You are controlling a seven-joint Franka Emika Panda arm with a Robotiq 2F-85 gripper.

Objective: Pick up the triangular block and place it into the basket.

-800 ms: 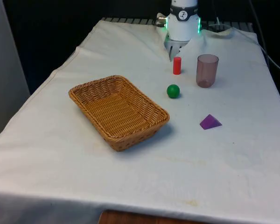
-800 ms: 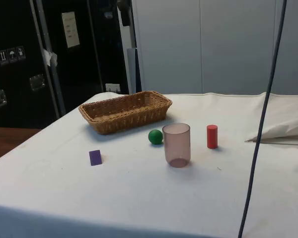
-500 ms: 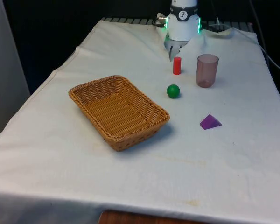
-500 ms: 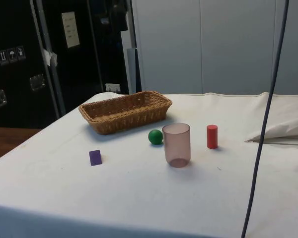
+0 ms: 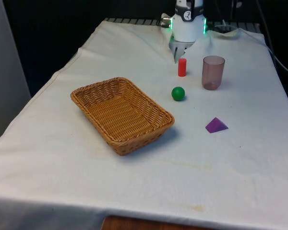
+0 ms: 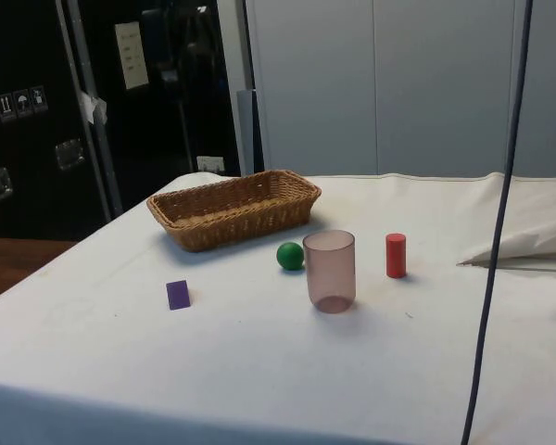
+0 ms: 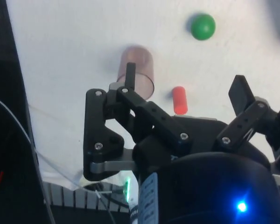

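Purple triangular block [image 5: 216, 125] on cloth, well apart from hand [image 5: 178, 52].

Lab setting: cloth-draped table [image 5: 62, 158], dark equipment cabinets [image 6: 37, 120], hanging cable [image 6: 500, 222].

the basket [image 5: 122, 115] is woven wicker, rough and ribbed, a warm tan. under it the table cloth [image 5: 134, 182] is white fabric, matt, softly creased and faintly stained near the basket. the cup [image 6: 330, 271] is see-through tinted plastic, smooth with a slight sheen. the green ball [image 5: 178, 93] looks smooth and a little glossy. the red cylinder [image 5: 182, 67] and the purple triangular block [image 5: 215, 125] look smooth and matt. the gripper [image 7: 186, 86] is matt black, with small metal screws.
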